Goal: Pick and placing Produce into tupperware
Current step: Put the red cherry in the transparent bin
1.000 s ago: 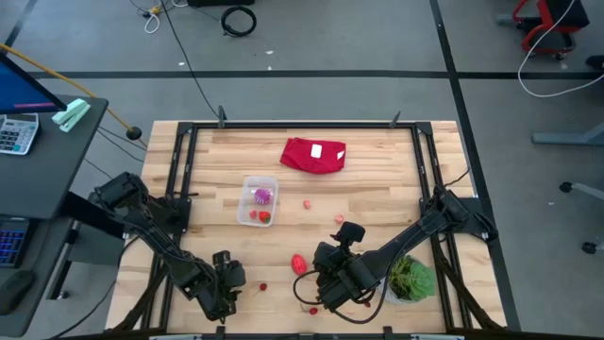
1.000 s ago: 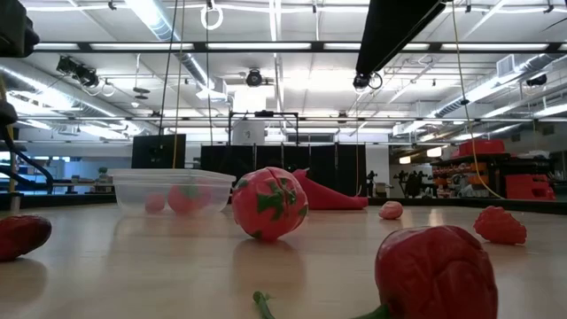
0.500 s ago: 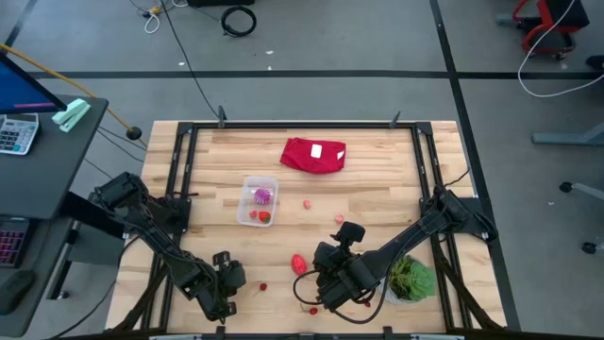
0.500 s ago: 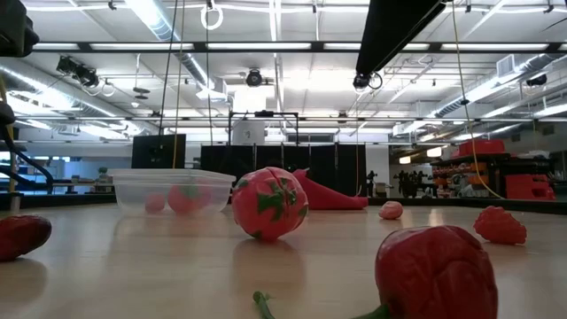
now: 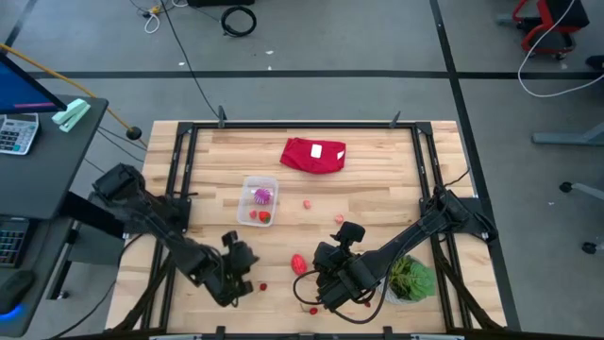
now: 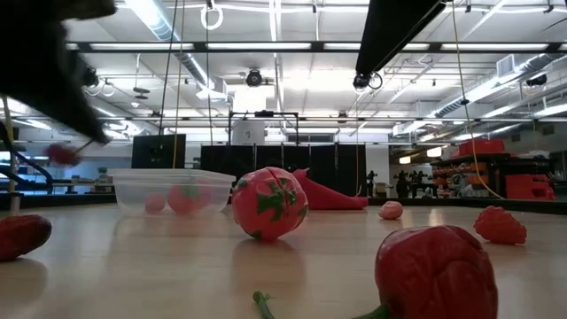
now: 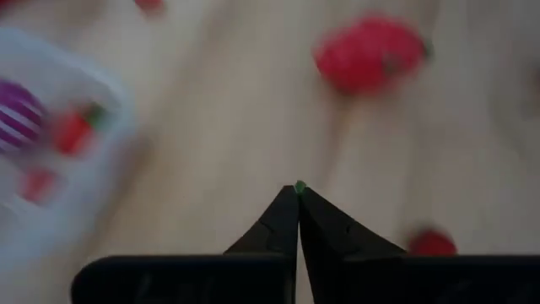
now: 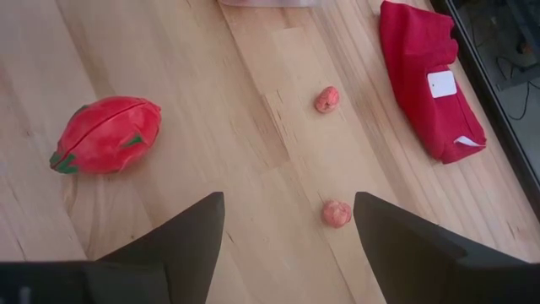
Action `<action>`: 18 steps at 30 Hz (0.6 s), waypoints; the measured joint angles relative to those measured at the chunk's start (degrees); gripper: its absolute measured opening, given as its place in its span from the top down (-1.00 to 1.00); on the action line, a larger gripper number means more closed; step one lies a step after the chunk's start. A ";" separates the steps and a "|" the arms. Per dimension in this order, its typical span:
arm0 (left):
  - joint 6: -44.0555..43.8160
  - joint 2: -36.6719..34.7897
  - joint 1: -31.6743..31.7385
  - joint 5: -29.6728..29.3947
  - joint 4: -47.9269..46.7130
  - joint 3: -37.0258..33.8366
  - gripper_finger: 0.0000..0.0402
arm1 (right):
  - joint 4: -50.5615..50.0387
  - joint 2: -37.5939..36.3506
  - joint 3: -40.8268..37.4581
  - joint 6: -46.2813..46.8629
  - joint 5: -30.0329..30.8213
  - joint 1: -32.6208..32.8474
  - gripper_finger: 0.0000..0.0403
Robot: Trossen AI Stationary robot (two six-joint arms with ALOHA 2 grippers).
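Left pincer [image 7: 297,192] pinched on tiny green stem, near tupperware [image 5: 259,200]; right pincer [image 8: 287,221] wide. Piece probably light, slippery.

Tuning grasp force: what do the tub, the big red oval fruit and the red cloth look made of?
Tub: clear, thin, glossy plastic; its contents show through the wall.
Big red oval fruit: probably moulded plastic or foam, with an even matte red skin and painted-looking green flecks.
Red cloth: soft woven fabric, folded and creased, with a white sewn label.

place: robotics lab / workshop hall | evidence: framed wooden bench [image 5: 377,203], ceiling strip lights [image 6: 266,46], floor cables [image 5: 238,19], desk calculator [image 5: 17,132]
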 joint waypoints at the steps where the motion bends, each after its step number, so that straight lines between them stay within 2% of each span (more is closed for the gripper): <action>1: 0.91 -1.13 0.78 -1.24 -0.49 0.00 0.94 | 0.00 0.00 0.00 0.00 -0.02 0.01 -0.36; 9: 2.02 -11.44 8.07 -10.91 -10.97 0.02 0.93 | 0.00 0.00 0.00 0.00 -0.02 0.02 -0.36; 15: 3.34 -14.32 16.63 -10.44 -15.71 0.02 0.97 | 0.00 0.00 0.00 0.00 -0.01 0.02 -0.36; 18: 3.63 -13.69 20.58 -5.99 -15.62 0.04 0.95 | 0.00 0.00 0.00 0.00 0.00 0.02 -0.36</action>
